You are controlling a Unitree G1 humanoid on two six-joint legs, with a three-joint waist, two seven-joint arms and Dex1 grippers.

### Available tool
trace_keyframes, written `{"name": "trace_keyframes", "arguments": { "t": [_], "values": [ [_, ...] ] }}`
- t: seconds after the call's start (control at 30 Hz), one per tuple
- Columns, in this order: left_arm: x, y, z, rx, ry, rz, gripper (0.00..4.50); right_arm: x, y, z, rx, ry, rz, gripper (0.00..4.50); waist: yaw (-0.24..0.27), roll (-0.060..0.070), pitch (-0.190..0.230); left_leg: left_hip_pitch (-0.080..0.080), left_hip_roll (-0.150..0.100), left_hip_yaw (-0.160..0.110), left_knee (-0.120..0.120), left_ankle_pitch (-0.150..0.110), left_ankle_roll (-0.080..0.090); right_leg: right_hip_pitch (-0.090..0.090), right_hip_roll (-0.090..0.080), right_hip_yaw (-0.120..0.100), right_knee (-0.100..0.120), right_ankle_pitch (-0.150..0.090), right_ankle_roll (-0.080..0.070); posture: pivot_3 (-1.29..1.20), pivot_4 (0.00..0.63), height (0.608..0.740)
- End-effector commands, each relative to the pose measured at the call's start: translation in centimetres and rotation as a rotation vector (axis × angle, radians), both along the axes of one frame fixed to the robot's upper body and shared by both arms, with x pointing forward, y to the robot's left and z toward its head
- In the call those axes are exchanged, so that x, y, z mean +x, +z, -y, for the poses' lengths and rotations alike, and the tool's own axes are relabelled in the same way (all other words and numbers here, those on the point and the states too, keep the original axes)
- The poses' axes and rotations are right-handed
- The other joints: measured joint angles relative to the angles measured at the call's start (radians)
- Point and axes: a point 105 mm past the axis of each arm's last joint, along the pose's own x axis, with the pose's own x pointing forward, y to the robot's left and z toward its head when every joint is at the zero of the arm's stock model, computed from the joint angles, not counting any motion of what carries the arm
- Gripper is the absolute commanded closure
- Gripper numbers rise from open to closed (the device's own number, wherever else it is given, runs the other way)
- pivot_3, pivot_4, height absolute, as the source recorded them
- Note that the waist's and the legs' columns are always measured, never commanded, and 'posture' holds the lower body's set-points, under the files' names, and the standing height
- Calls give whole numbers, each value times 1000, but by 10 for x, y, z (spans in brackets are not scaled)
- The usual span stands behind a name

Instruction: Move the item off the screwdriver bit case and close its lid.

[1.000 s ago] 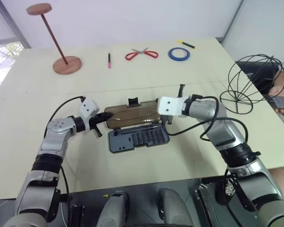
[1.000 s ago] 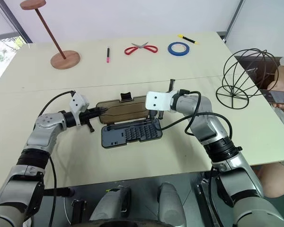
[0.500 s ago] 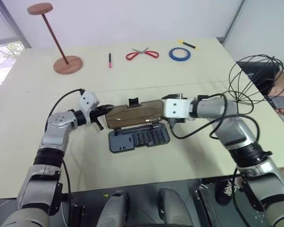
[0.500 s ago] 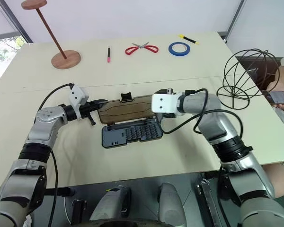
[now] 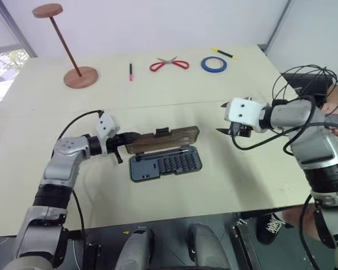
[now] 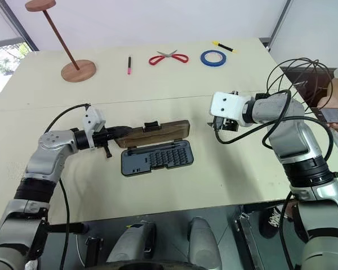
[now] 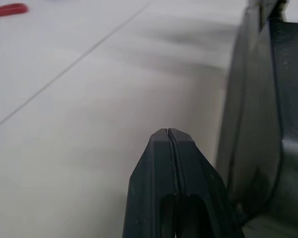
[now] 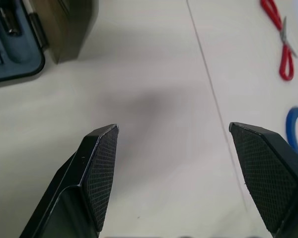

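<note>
Tabletop [image 5: 174, 84] is pale cream, matte, with a thin seam line running across it just behind the case. White wall panels stand behind its far edge; a window shows at the far left corner.

Item [image 6: 296, 76], the black wire globe cage, stands at the right edge of the table, well apart from the case and partly behind the right forearm and its cables. A person's hand [image 6: 327, 104] shows just beyond it, by a dark flat object.

Wooden disc-topped stand [image 5: 73, 70] is upright at the far left. Along the far edge, left to right: a pink pen [image 5: 130, 71], red scissors [image 5: 169, 64], a blue tape roll [image 5: 213, 64], a yellow marker [image 5: 222, 53].

Screwdriver bit case [image 5: 165, 163] lies flat near table centre, rows of bits exposed. Lid [image 5: 163, 139] is raised on its hinge along the far side of the case, standing roughly upright on edge, latch tab on top; not closed.

Left gripper [image 5: 125, 138] is at the lid's left end, fingers pressed together with no gap in the left wrist view; whether they touch the lid cannot be told. Right gripper [image 8: 181, 168] is held above bare table to the right of the case, fingers spread wide, nothing between them.
</note>
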Motion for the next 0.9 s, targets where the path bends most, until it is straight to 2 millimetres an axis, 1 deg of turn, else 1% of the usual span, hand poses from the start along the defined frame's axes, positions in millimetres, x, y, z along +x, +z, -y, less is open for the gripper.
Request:
{"name": "trace_keyframes", "arguments": {
  "t": [0.03, 0.1, 0.2, 0.27, 0.33, 0.4, 0.47, 0.53, 0.6, 0.67, 0.7, 0.73, 0.77, 0.8, 0.83, 0.87, 0.9],
  "values": [
    [-17, 14, 2, 15, -66, 2, 4500, -1, 7, -3, 9, 8, 44, 811, -2, 0, 0, 0, 0, 0, 0, 0, 0, 0, 0, 0, 0, 0, 0, 0, 150, 740],
    [-26, 16, -1, 23, -72, -13, 4500, 0, 6, -5, 14, 10, 47, 811, -1, 0, 0, 0, 0, 0, 0, 0, 0, 0, 0, 0, 0, 0, 0, 0, 150, 740],
    [-45, 20, -5, 26, -86, -55, 4500, 1, 3, -8, 18, 13, 46, 811, -5, 0, 0, 0, 1, -1, 0, 0, 0, 0, 0, 0, 0, 0, 0, 0, 150, 740],
    [-58, 19, -6, 38, -101, -87, 4500, 1, 1, -9, 18, 17, 44, 811, -7, 0, 0, 0, 1, -1, -1, 0, 0, 0, 0, 0, 0, 0, 0, 0, 150, 740],
    [-65, 18, -9, 47, -95, -106, 4500, 0, 0, -12, 34, 21, 31, 811, -5, 1, 0, 0, 1, -1, -1, 0, 0, 0, 0, 0, 0, 0, 0, 0, 150, 740],
    [-60, 20, -13, 30, -49, -102, 4500, -2, -3, -14, 45, 24, 16, 811, -3, 1, 0, 0, 1, -1, 0, 0, 0, 0, -1, 0, 0, 0, 0, 0, 150, 740],
    [-48, 24, -16, 7, 6, -80, 4500, -4, -4, -19, 84, 21, -8, 811, 6, 1, 1, 0, 1, -1, 0, 0, 0, 0, -1, 0, 0, 0, 0, 0, 150, 740],
    [-39, 28, -17, -5, 28, -59, 4500, -5, -5, -25, 154, -1, -35, 811, 16, 0, 1, 0, 1, -1, 0, 0, 0, 0, 0, 0, 0, 0, 0, 0, 150, 740],
    [-28, 35, -16, -12, 40, -32, 4500, -8, -7, -33, 251, -40, -108, 811, 19, 0, 1, 0, 0, -1, 0, 0, 0, 0, 0, 0, 0, 0, 0, 0, 150, 740],
    [-17, 41, -15, -15, 37, -9, 4500, -17, -10, -46, 367, -56, -203, 1313, 22, 0, 0, 0, 0, -1, 0, 0, 0, 0, 0, 0, 0, 0, 0, 0, 150, 740],
    [-13, 43, -14, -15, 33, -3, 4500, -21, -11, -49, 404, -60, -237, 1697, 22, 0, 0, 0, 0, -1, 0, 0, 0, 0, 0, 0, 0, 0, 0, 0, 150, 740],
    [-10, 45, -13, -14, 28, 3, 4500, -24, -12, -52, 435, -73, -271, 2172, 21, 0, 0, 0, 0, -1, 0, 0, 0, 0, 0, 0, 0, 0, 0, 0, 150, 740],
    [-2, 47, -10, -15, 17, 9, 4500, -34, -18, -57, 473, -68, -347, 2591, 24, 0, 0, 0, 0, -1, 0, 0, 0, 0, 0, 0, 0, 0, 0, 0, 150, 740],
    [3, 47, -5, -14, 3, 12, 4500, -44, -24, -61, 494, -63, -416, 3142, 27, 0, 0, 0, 0, -1, 0, 0, 0, 0, 0, 0, -1, 0, 0, 0, 150, 740],
    [8, 47, -2, -11, -10, 12, 4500, -54, -29, -65, 506, -53, -481, 3796, 27, 0, 0, 0, -1, -1, 1, 0, 0, 1, 0, -1, -1, 0, 0, 0, 150, 740],
    [12, 45, 1, -3, -26, 8, 4500, -66, -32, -70, 520, -30, -549, 4242, 28, 0, 0, -1, -1, -1, 1, 0, 0, 1, 0, -2, -1, 0, 0, 0, 150, 740],
    [14, 43, 3, 7, -41, 4, 4500, -75, -34, -74, 535, -14, -602, 4447, 25, 0, 0, -1, -1, -1, 1, 0, 0, 1, 0, -2, -1, 0, 0, 0, 150, 740]
  ]
}}
